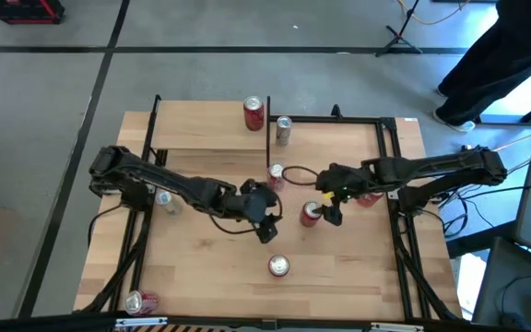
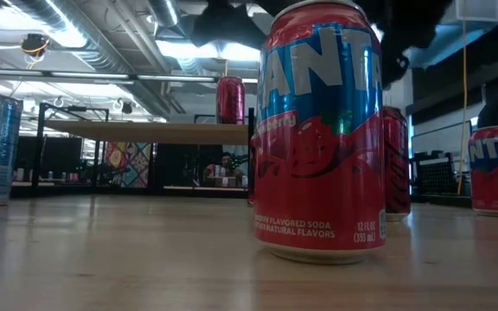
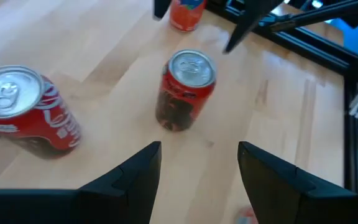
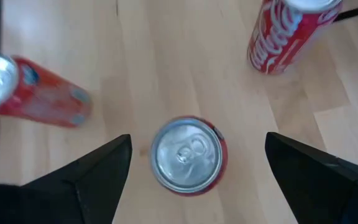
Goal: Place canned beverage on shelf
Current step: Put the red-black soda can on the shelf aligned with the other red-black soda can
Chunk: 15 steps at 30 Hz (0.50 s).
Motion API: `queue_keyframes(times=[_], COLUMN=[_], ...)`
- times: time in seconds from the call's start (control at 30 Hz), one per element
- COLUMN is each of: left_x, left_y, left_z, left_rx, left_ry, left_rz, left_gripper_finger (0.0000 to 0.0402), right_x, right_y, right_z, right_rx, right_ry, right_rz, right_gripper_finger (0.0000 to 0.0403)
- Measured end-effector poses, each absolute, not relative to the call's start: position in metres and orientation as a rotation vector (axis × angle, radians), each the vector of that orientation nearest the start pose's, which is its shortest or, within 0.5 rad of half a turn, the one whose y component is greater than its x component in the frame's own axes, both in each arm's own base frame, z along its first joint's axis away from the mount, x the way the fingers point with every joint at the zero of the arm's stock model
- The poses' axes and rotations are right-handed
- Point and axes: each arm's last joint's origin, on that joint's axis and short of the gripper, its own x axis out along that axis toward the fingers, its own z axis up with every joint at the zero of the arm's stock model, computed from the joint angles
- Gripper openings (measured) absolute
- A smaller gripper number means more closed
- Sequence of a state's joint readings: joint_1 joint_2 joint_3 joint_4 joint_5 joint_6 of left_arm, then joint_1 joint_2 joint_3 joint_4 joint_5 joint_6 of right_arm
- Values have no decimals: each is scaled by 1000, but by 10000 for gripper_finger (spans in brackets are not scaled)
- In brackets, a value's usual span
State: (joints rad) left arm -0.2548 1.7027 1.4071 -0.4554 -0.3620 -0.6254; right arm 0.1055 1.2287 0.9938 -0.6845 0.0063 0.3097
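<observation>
High view first: the light-wood worktop (image 1: 201, 277) carries a scatter of cans, and the landmark is the red can (image 1: 312, 214) standing upright near its centre. The right end effector (image 1: 328, 205) hangs right over that can, fingers spread wide on either side of it and holding nothing; from the right wrist view the silver lid (image 4: 187, 155) sits squarely between the two dark fingers (image 4: 89, 177), clear of both.

The left end effector (image 1: 265, 226) sits just beside the centre can, on the left arm's side, roughly half open and empty. Its wrist camera looks between its own fingers (image 3: 129, 180) at that same can (image 3: 185, 90), with a Coca-Cola can (image 3: 27, 112) near it.

The shelf (image 1: 212, 134), a small light-wood board on thin black uprights, stands well away from the centre can toward the far left part of the worktop. One red can (image 1: 254, 113) already stands on its far right corner; the low view shows that can (image 2: 230, 99) up on the raised board (image 2: 145, 131).

Also in the high view, a Fanta can (image 1: 278, 266) stands near the centre can on the near side, and fills the low view (image 2: 320, 138). A slim can (image 1: 283, 130) stands farther back, just beside the shelf. Another can (image 1: 142, 302) stands upright at the near left edge.
</observation>
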Motion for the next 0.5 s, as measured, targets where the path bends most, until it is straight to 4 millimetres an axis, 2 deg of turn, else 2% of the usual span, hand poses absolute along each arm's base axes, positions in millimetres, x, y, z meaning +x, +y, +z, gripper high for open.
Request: queue_keyframes(times=[0.17, 0.33, 0.5], left_x=[362, 361, 361], left_y=[-96, -100, -100], left_z=[286, 283, 283], left_rx=[-368, -366, -371], left_ry=[670, 689, 683], left_rz=[300, 300, 310], left_gripper_finger=[209, 209, 209], right_x=[241, 243, 238], right_y=[28, 37, 43], right_z=[256, 247, 232], right_rx=[203, 177, 121], right_ry=[915, 819, 858], right_rz=[-27, 24, -27], right_gripper_finger=[363, 363, 363])
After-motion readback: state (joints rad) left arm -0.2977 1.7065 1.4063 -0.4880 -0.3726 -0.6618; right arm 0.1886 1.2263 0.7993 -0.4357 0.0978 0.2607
